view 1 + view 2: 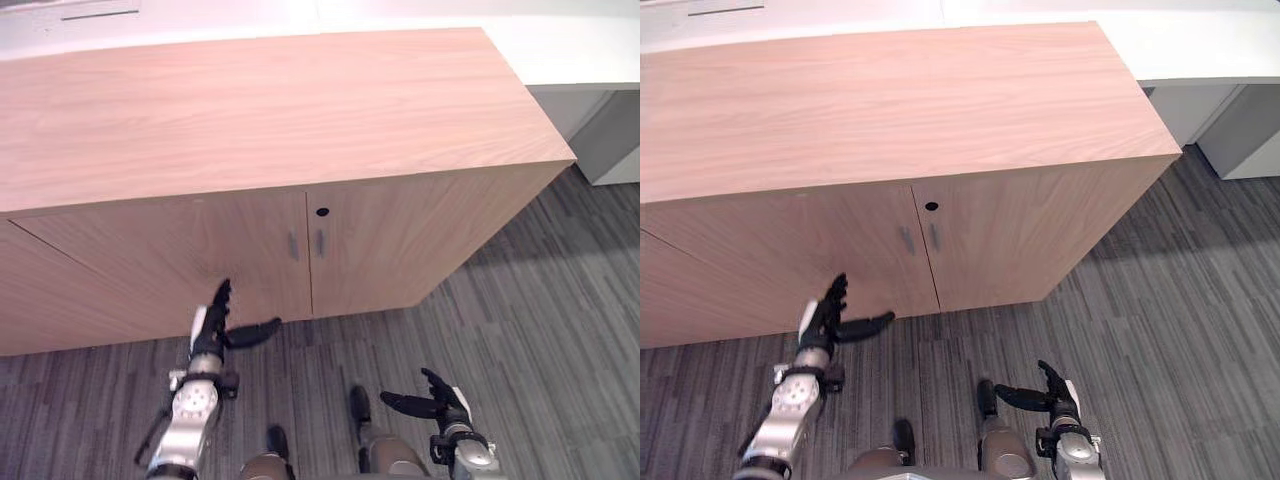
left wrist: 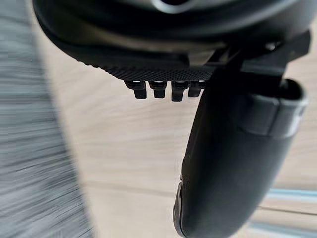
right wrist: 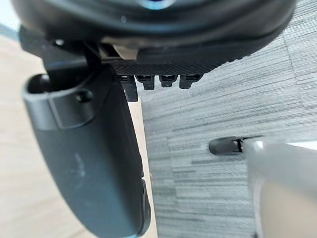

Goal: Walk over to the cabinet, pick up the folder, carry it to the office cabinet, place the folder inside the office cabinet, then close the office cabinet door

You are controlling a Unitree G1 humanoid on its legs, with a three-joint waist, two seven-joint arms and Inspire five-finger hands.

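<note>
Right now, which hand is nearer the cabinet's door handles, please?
Left. The left hand is by the left door, below the door handles; the right hand hangs farther back over the carpet.

Long low cabinet (image 1: 250, 110) in pale wood grain, two doors (image 1: 400, 240) shut at a centre seam, slim grey handles (image 1: 320, 242) either side of it, dark round keyhole (image 1: 322, 212) above, grey striped carpet floor (image 1: 540, 340), white surface (image 1: 580, 50) behind, grey panel (image 1: 615, 135) at far right

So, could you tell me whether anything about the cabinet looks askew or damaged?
Nothing stands out: the cabinet has both doors shut and level, handles upright, and the left hand and right hand are open.
</note>
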